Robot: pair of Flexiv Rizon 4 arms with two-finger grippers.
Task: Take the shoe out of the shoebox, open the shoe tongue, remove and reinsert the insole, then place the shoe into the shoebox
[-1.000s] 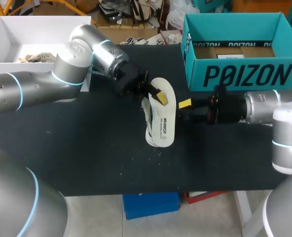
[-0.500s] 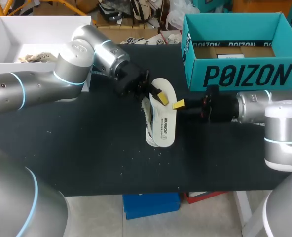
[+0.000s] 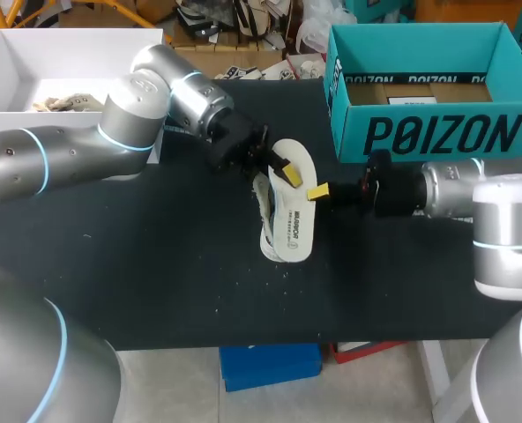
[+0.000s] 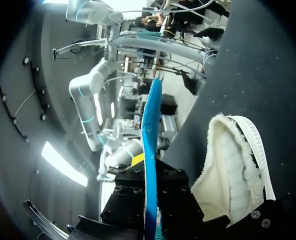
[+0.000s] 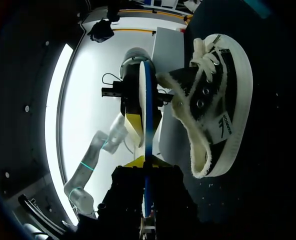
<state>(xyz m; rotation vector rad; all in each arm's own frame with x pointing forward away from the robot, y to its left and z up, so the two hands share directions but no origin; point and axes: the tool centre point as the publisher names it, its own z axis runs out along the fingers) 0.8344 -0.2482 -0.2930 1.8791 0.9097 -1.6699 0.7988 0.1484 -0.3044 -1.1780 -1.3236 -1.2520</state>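
Note:
The white printed insole (image 3: 294, 211) is held tilted over the shoe (image 3: 261, 201), a cream and black sneaker standing upright on the black table. My left gripper (image 3: 283, 172) is shut on the insole's far end. My right gripper (image 3: 316, 190) comes in from the right and is shut on the insole's right edge. In the right wrist view the insole (image 5: 145, 125) shows edge-on as a thin blue line running out from between the fingers, with the shoe (image 5: 215, 105) beside it. The left wrist view shows the same blue edge (image 4: 150, 150) beside the shoe's fleecy opening (image 4: 233, 170).
The open teal shoebox (image 3: 420, 132) stands at the back right, just behind my right arm. A white open box (image 3: 14, 62) sits at the back left behind my left arm. The dark tabletop (image 3: 155, 264) lies bare toward the front.
My right gripper has moved left to the insole and closed on its right edge. My left gripper has kept its hold, and the shoe has not moved.

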